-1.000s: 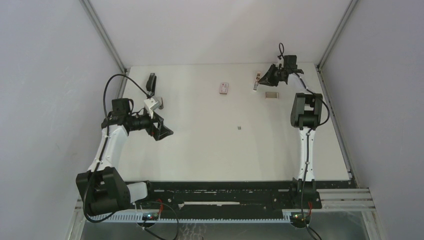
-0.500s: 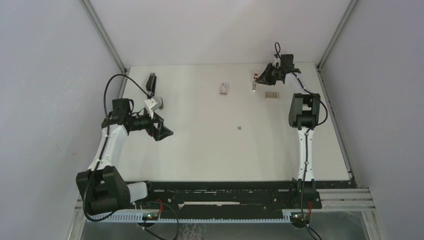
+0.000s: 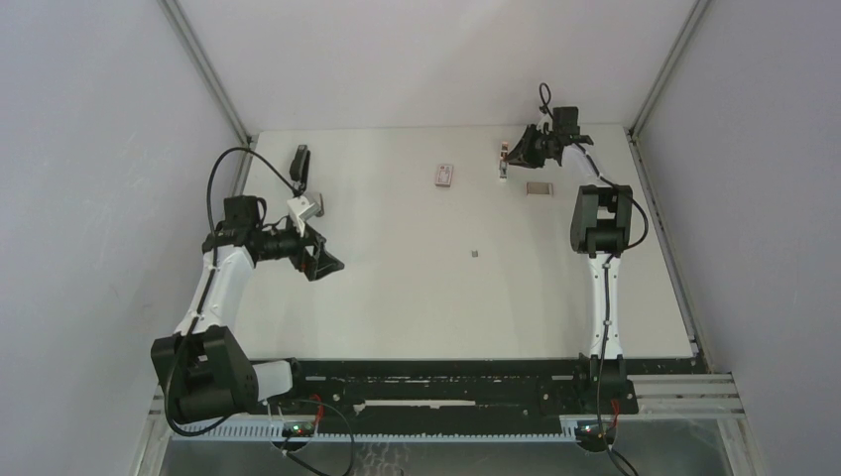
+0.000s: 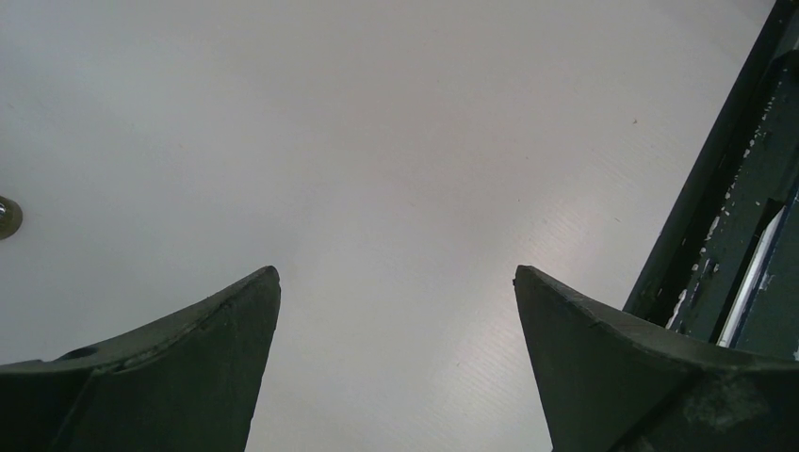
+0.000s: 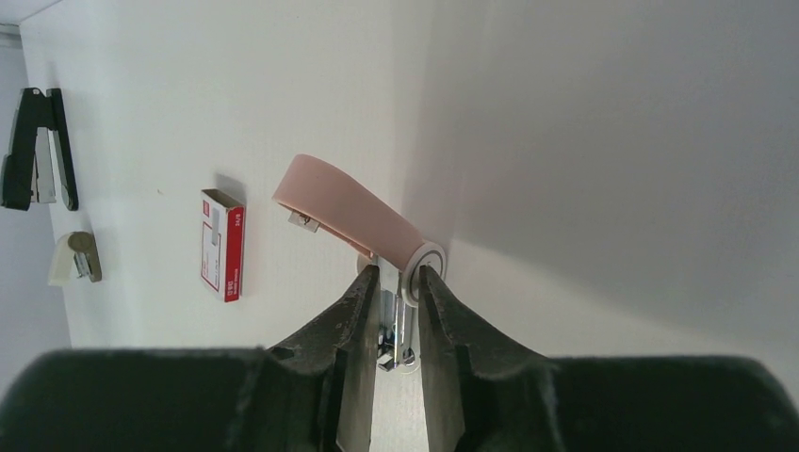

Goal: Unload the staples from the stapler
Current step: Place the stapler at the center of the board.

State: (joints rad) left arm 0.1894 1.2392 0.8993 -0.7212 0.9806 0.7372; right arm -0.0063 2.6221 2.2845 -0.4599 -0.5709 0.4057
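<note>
My right gripper is at the far right back of the table, shut on a pink stapler. In the right wrist view the fingers pinch the stapler's metal magazine near its white hinge. The pink top is swung open away from me. A short grey strip that looks like staples lies just in front of it. A tinier grey piece lies mid-table. My left gripper is open and empty over bare table at the left.
A black stapler and a white stapler lie at the back left; both show in the right wrist view. A small pinkish red-and-white box lies back centre. The back wall is close behind the pink stapler.
My right gripper has moved a little left and toward the back wall with the pink stapler in it. The left arm has barely moved.
</note>
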